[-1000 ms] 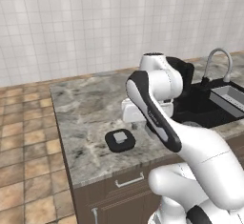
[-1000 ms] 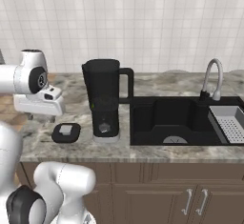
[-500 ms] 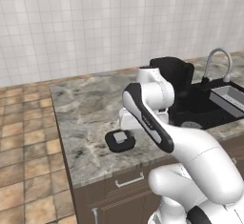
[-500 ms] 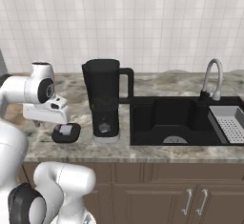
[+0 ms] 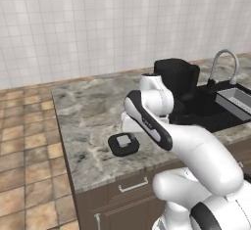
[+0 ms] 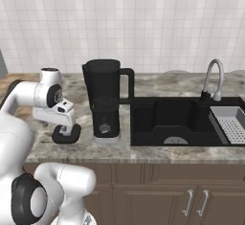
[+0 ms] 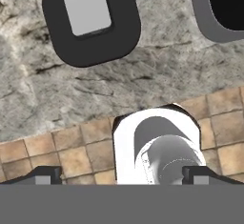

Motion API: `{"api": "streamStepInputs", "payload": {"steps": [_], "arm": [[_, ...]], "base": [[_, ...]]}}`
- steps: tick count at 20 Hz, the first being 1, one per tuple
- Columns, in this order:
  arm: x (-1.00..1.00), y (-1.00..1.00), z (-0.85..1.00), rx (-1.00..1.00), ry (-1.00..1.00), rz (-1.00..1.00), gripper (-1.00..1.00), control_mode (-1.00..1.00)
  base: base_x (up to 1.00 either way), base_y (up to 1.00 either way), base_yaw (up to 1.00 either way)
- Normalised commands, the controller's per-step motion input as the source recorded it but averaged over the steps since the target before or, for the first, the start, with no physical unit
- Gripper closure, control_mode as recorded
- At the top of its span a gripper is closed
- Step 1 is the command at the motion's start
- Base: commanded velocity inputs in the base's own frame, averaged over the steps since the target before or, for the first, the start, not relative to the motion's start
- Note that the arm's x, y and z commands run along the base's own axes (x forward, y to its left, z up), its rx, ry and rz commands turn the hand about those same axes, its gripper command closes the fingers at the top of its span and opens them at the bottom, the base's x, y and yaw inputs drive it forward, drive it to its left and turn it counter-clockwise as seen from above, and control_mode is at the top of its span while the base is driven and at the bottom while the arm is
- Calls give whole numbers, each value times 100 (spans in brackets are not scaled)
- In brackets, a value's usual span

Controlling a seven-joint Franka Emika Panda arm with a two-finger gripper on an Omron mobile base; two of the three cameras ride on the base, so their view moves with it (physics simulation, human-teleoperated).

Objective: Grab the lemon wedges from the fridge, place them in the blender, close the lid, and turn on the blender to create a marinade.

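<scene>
Above the grey marbled surface [image 5: 88,111], the hand [image 7: 121,175] hangs with its two dark fingertips [image 7: 45,174] spread as wide as they go, holding nothing. Just beyond them, in the hand view, the lid [image 7: 90,20] lies flat on the stone: a black rounded square with a light grey square cap at its centre. From the right base view, the hand sits directly over the lid [image 6: 65,134], near the front edge. Just beside the lid, toward the sink [image 6: 172,118], stands the blender [image 6: 104,99], a dark boxy jar with a side handle on a black base with a round knob. Its top is uncovered. A curved tap [image 6: 213,78] rises behind the black sink. White tiles [image 5: 98,23] cover the wall.
</scene>
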Motion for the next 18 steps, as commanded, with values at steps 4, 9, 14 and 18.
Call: {"api": "streamStepInputs", "payload": {"steps": [4, 9, 14, 18], "arm": [[32, 8, -11, -1, 2, -1, -100, -100], [15, 15, -27, -7, 5, 0, -100, -100], [16, 8, -35, -4, 7, 0, -100, -100], [25, 4, -29, -1, 2, 0, -100, -100]], "base": [[0, 0, 0], [0, 0, 0], [0, 0, 0], [0, 0, 0]]}}
